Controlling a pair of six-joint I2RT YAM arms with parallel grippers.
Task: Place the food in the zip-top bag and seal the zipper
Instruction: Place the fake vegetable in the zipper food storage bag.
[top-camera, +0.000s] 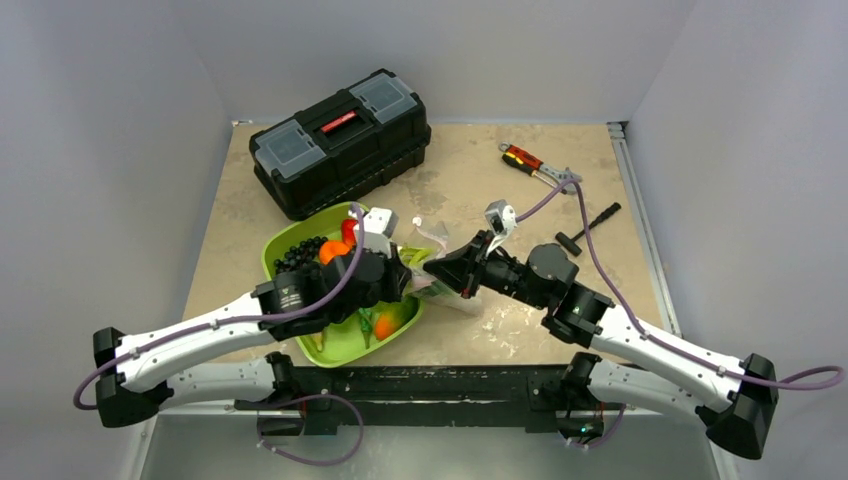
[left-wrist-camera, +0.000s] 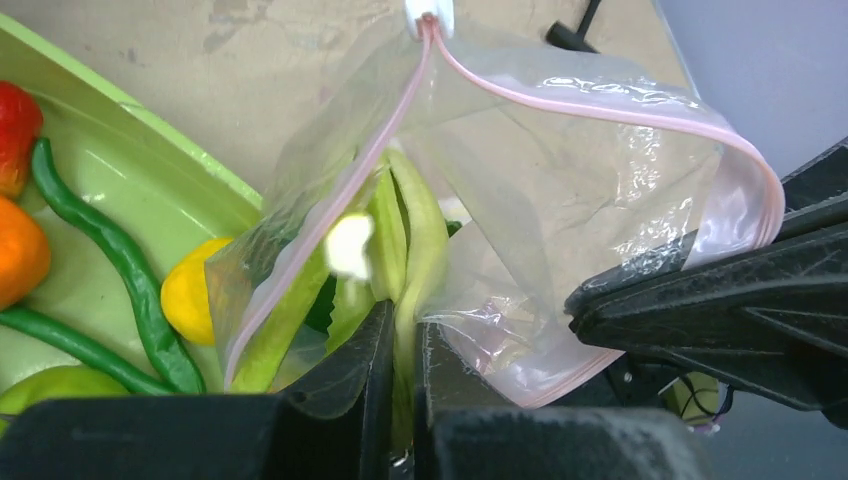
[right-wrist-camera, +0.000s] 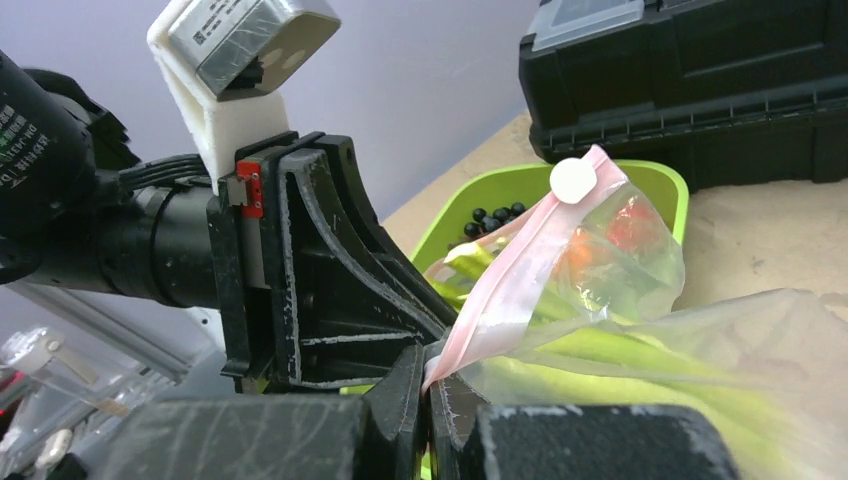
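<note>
The clear zip-top bag (left-wrist-camera: 560, 200) hangs open between my two grippers, over the right edge of the lime-green tray (left-wrist-camera: 150, 120). My left gripper (left-wrist-camera: 405, 320) is shut on the pale green bok choy (left-wrist-camera: 410, 230), whose leaves reach into the bag's mouth. My right gripper (right-wrist-camera: 428, 365) is shut on the pink zipper (right-wrist-camera: 510, 280) near one end. The white slider (right-wrist-camera: 572, 180) sits at the other end. Green chili peppers, a yellow fruit (left-wrist-camera: 190, 295), an orange (left-wrist-camera: 20, 250) and black grapes (right-wrist-camera: 490, 215) lie in the tray. From above, both grippers (top-camera: 408, 275) (top-camera: 432, 270) meet at the bag (top-camera: 455, 295).
A black toolbox (top-camera: 340, 140) stands at the back left, just behind the tray (top-camera: 275, 245). Red-handled pliers (top-camera: 525, 160) and a small black tool (top-camera: 590, 225) lie at the back right. Grey walls close in the table on three sides.
</note>
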